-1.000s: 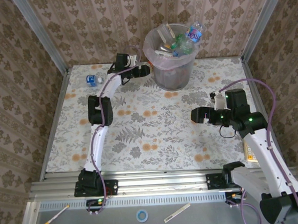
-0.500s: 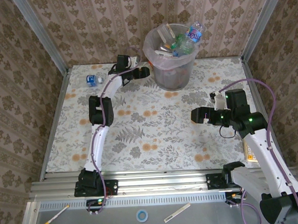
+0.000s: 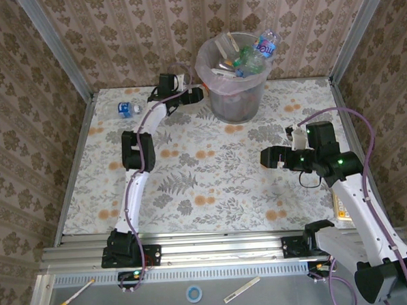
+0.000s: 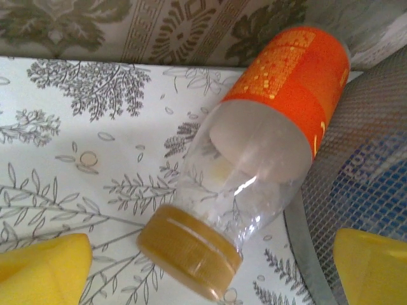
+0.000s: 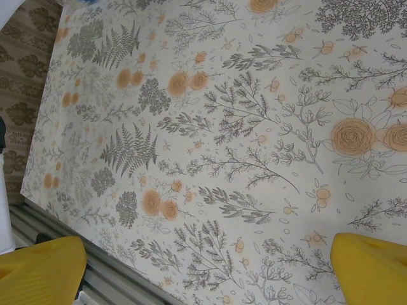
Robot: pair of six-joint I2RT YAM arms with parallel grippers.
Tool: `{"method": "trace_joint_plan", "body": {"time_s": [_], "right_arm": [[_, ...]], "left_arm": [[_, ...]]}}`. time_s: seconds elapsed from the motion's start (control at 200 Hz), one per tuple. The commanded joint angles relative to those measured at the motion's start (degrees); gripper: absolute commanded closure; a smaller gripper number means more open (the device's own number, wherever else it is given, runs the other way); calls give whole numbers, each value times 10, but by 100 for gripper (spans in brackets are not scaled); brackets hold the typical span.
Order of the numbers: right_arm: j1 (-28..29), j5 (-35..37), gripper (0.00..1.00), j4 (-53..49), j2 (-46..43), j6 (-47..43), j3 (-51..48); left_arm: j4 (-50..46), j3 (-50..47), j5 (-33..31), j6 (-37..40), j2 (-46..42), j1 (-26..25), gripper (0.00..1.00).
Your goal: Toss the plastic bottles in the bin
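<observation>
Bottle (image 4: 254, 159), orange-labelled and amber-capped, lies centre-right of frame just beside the mesh wall of the bin (image 4: 362, 171); probably empty, light, slick, crushable, so grasp mid-body; left gripper (image 4: 210, 264) gapes wide, holding nothing; right gripper (image 5: 206, 267) likewise.

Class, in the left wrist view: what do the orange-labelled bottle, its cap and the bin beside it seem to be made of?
The orange-labelled bottle looks like clear glossy plastic: see-through walls, a bright glint. Its cap seems opaque mustard plastic, finely ribbed, fairly dull. The bin is fine grey mesh, likely metal, though coated plastic is possible.
</observation>
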Motion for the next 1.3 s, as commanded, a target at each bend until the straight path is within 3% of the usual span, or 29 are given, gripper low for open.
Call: {"method": "trace_joint_plan", "body": {"time_s": [0.0,0.21,0.495,0.665,1.295], "right_arm": [[0,0,0,-3,-2,-4,-6],[0,-2,0,-2,-5,-4,-7],[0,-2,0,-4,-12,-3,-10],[0,-1,0,-7,-16,-3,-11],[-1,1,0,-6,-20,-1,-11]], "left_arm": [[34,31,31,-30,28,-1,3],[38,33,56,-21,31,-10,3],[19,6,81,-9,13,-10,21],[36,-59,76,-1,-19,-9,23],[-50,-18,73,28,-7,-25,26]]}}
